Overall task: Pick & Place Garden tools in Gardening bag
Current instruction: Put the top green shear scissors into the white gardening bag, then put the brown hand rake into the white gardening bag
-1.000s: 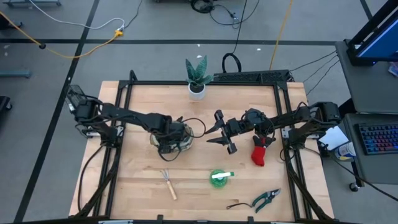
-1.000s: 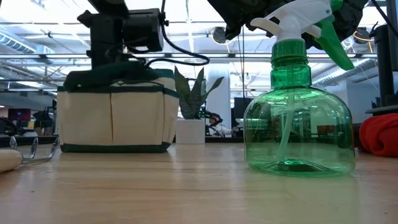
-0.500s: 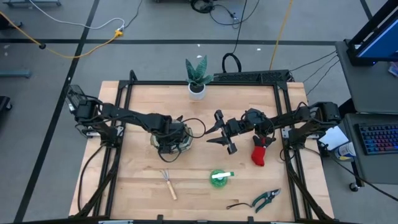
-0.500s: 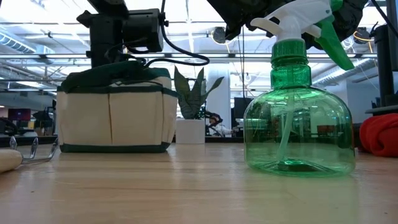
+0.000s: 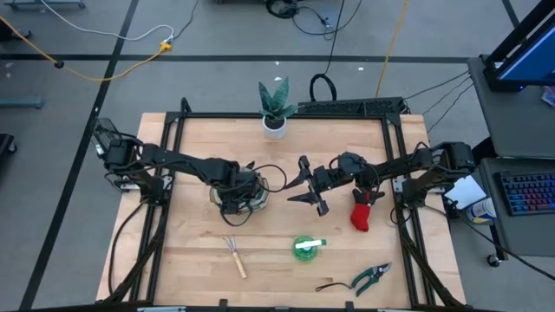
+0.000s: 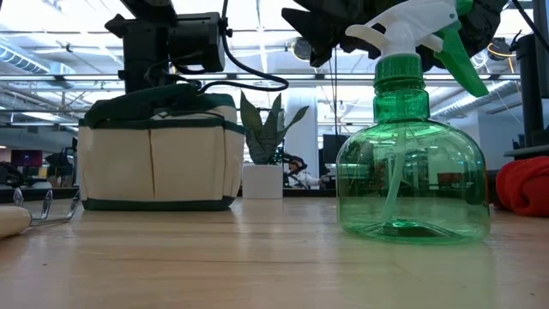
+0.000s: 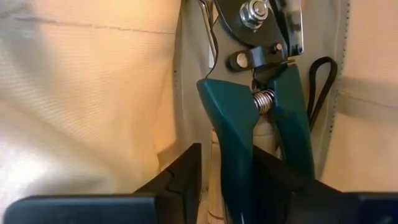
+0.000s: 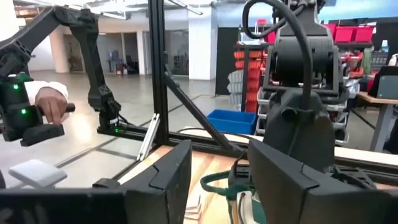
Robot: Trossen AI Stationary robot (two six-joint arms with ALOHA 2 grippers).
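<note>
I have the left end effector (image 5: 236, 192) down in the gardening bag (image 5: 238, 198) at centre-left, fingers parted around teal-handled shears (image 7: 264, 118) to drop them inside, while the right end effector (image 5: 305, 184) hangs open mid-frame, empty, waiting over the desk (image 5: 277, 260).

left pincer (image 5: 236, 201) buried in gardening bag (image 6: 159, 154), shears (image 7: 261, 112) blades cut off, rake (image 6: 17, 219) handle cropped

Bare tabletop (image 5: 199, 147) in the upper left and upper right of the high view gives free passage. The left gripper (image 5: 234, 192) blocks the gardening bag (image 5: 236, 196) mouth; the right gripper (image 5: 305, 184) fills the centre; bottle (image 5: 305, 247), glove (image 5: 362, 215) and shears (image 5: 371, 277) crowd the lower right.
</note>
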